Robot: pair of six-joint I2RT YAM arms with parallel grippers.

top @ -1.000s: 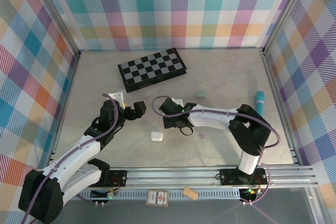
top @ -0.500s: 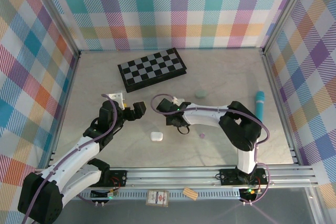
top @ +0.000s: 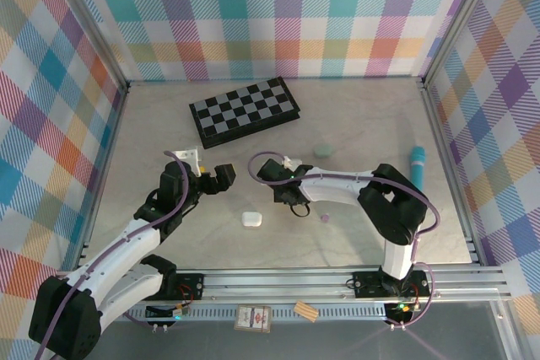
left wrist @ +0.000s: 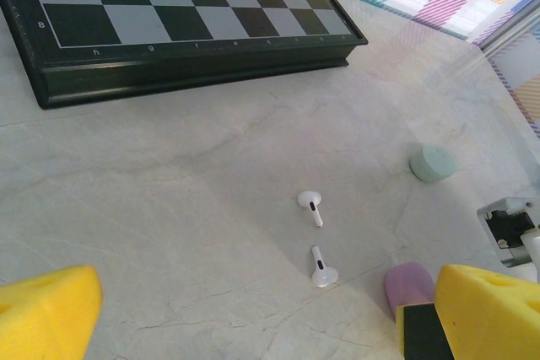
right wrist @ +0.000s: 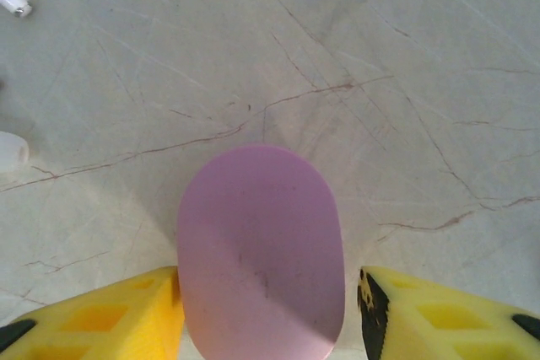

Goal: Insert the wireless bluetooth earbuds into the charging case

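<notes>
Two white earbuds (left wrist: 311, 204) lay on the worktop (top: 363, 107), along with one tiny lilac bud (top: 326, 217). Three pebble-shaped cases were there: one white case (top: 251, 218), one mint-green case (top: 322, 151) and one lilac case (right wrist: 260, 250). There was also one chessboard (top: 244, 110) and one teal cylinder (top: 417, 164).

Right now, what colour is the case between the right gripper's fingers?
Lilac-purple case, clearest in the right wrist view.
</notes>
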